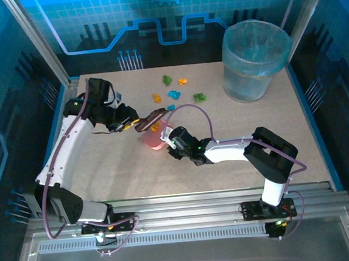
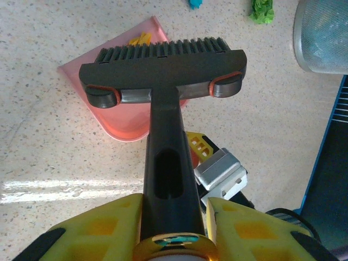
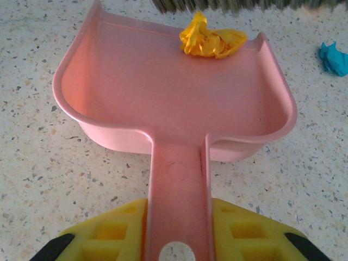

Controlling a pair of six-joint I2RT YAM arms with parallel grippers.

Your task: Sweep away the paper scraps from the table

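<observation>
**Though Begun, Far From Swept**

While clenched on the handle of the brush (image 2: 163,62) with the left pincer (image 2: 174,220) and on the handle of the pink dustpan (image 3: 163,81) with the right pincer (image 3: 176,231), set up for sweeping rather than finishing. Resting the pan flat on the bench (image 1: 105,173), as far as can be told, mouth pointing away from the right pincer. Counting one orange scrap (image 3: 211,39) inside, right at the pan's lip ahead of that pincer, with the bristles directly beyond it.

Judging from that, barely an opening stroke done. Leaving some half-dozen paper scraps (image 1: 173,94) loose on the bench in orange, blue and green, all past the brush head, farther out from both pincers and scattered toward the blue bin (image 1: 254,59). Closest to hand: a blue bit (image 3: 333,57), beyond the right pincer and off to its right, just outside the pan's corner.

Left to do, by this reckoning: drawing each remaining bit back into the pan, then emptying it, presumably into the bin.
</observation>
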